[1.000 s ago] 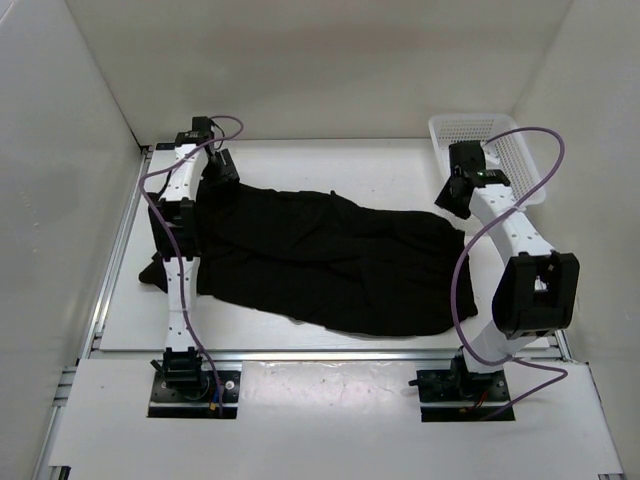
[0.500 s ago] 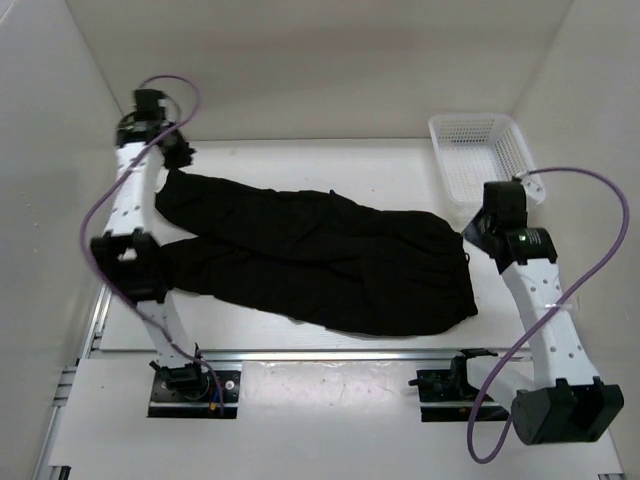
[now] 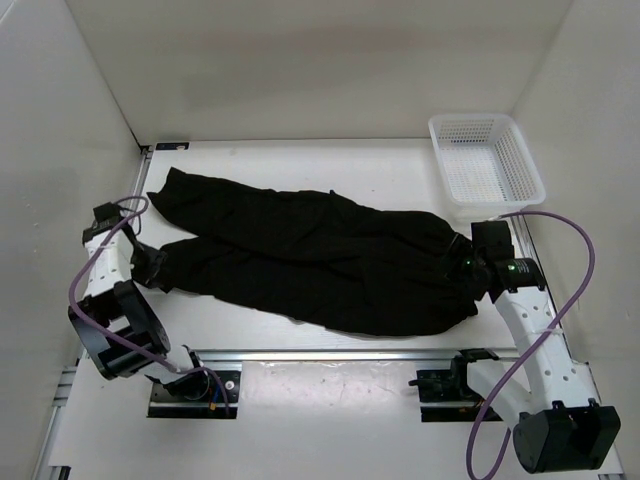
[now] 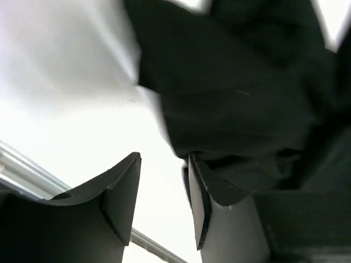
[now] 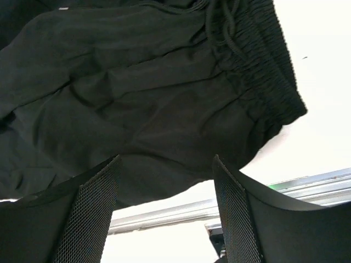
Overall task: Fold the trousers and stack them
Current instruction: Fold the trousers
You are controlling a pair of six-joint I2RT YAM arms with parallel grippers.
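The black trousers (image 3: 320,255) lie spread flat across the table, legs toward the far left and waistband at the right. My left gripper (image 3: 152,268) is low at the end of the nearer leg. In the left wrist view it (image 4: 163,164) is open, with only white table between the jaws and the leg's hem (image 4: 236,98) against the right finger. My right gripper (image 3: 468,268) is at the waistband. In the right wrist view it (image 5: 164,167) is open wide and empty well above the fabric (image 5: 137,98), with the elastic waistband (image 5: 263,71) ahead on the right.
A white mesh basket (image 3: 485,165) stands at the far right corner. A metal rail (image 3: 330,355) runs along the table's near edge. White walls close in the left, back and right sides.
My left arm swung from the far leg to the nearer leg's end. My right arm moved from near the basket to the waistband.
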